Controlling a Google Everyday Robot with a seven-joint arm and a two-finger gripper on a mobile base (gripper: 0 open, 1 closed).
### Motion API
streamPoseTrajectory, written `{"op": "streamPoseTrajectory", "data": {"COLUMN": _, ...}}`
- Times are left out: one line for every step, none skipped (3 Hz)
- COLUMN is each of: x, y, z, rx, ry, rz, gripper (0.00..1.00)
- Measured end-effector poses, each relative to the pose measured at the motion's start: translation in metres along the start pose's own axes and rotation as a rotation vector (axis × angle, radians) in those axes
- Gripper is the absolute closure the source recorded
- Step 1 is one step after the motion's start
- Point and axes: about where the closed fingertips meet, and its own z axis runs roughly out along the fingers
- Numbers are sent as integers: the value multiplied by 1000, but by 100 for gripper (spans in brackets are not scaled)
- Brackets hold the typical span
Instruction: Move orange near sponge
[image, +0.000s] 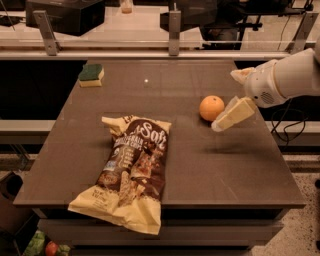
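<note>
Gripper (234, 113) hovered just right of one orange (211, 108), fully open. One sponge (91, 75) sat far left at the table (200, 165) edge, open tabletop between.

A plain orange-coloured orange (211, 108) is seen on the dark brown worktop (200, 165), just beside the cream-white hand (231, 115), w/ a sponge (91, 75) coloured dark green over pale yellow & a yellow-and-brown snack bag (131, 170) lettered in white.

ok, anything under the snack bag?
Only the table shows around the snack bag. The bag lies on it, and whatever it covers is hidden. Its lower edge overhangs the table's front. The hand is off right, beside the orange.
</note>
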Motion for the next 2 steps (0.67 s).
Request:
{"op": "streamPoseTrajectory", "data": {"x": 2, "y": -1, "z": 17, "rx": -16, "ry": -51, "rz": 23, "gripper": 0}}
{"op": "streamPoseTrajectory", "data": {"x": 3, "y": -1, "z": 32, "rx": -32, "ry": -85, "rz": 38, "gripper": 0}}
